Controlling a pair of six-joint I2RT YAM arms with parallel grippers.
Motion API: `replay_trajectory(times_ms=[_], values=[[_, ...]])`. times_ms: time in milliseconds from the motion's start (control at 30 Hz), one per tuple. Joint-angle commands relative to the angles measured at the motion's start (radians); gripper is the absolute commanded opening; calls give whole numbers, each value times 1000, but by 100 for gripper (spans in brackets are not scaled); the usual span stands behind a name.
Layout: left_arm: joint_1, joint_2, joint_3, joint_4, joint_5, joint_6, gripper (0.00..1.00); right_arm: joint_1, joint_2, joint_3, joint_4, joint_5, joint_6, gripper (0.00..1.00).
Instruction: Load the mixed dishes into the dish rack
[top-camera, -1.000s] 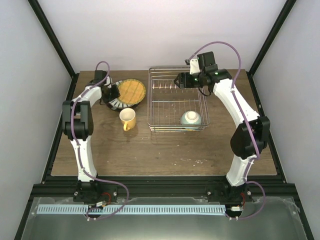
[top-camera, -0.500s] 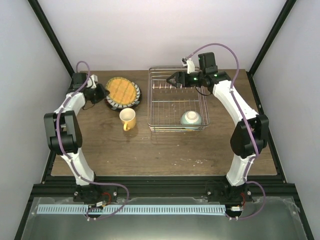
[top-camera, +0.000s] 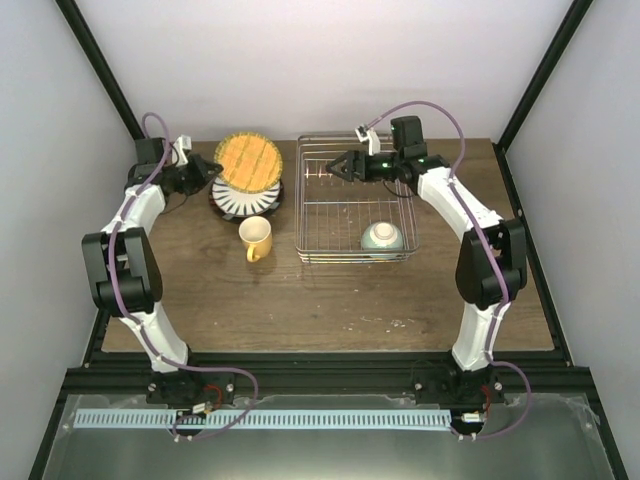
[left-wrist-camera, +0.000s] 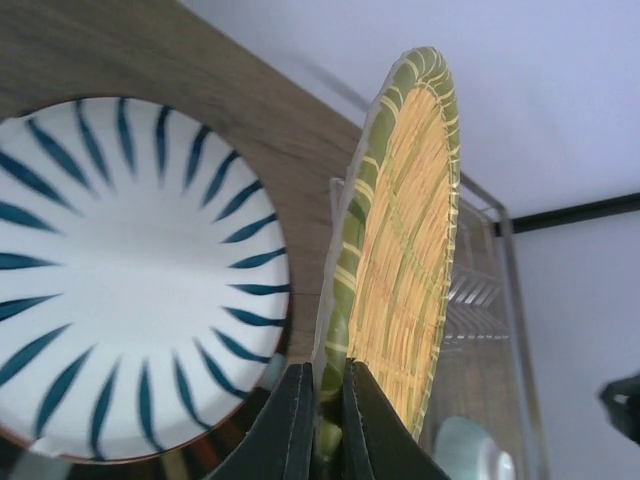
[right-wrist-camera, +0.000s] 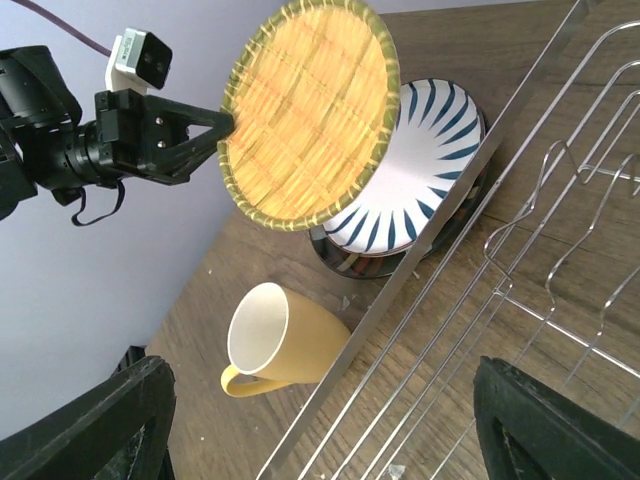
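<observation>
Yellow-orange plate (top-camera: 248, 160) newly aloft in left pincer (top-camera: 214, 168)

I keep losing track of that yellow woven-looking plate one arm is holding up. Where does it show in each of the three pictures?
Top external: the yellow-orange plate is at the back left, tipped up, its edge pinched by the left hand.
Left wrist: right of centre, seen nearly edge-on.
Right wrist: top centre, its face towards the camera.
Shared landmark: the white plate with dark radial stripes, right beside it in all three.
</observation>
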Motion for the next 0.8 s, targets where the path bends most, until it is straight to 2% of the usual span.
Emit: replay_trajectory(times_ms=[0,133,233,567,767], values=[[-16,-45,41,121,154,-74,0,-1,35,-17,170,-65,77,82],[-75,-67,70,40,138,-12,0,31,105,78,125,-44,30,81],[-118,-80,49,44,125,-14,0,47,160,137,120,-71,39,81],[-211,-93,7,74,118,-43,0,62,207,141,210,-99,101,81],[-248,-85,0,93,138,-58,0,67,219,139,251,-99,122,76]])
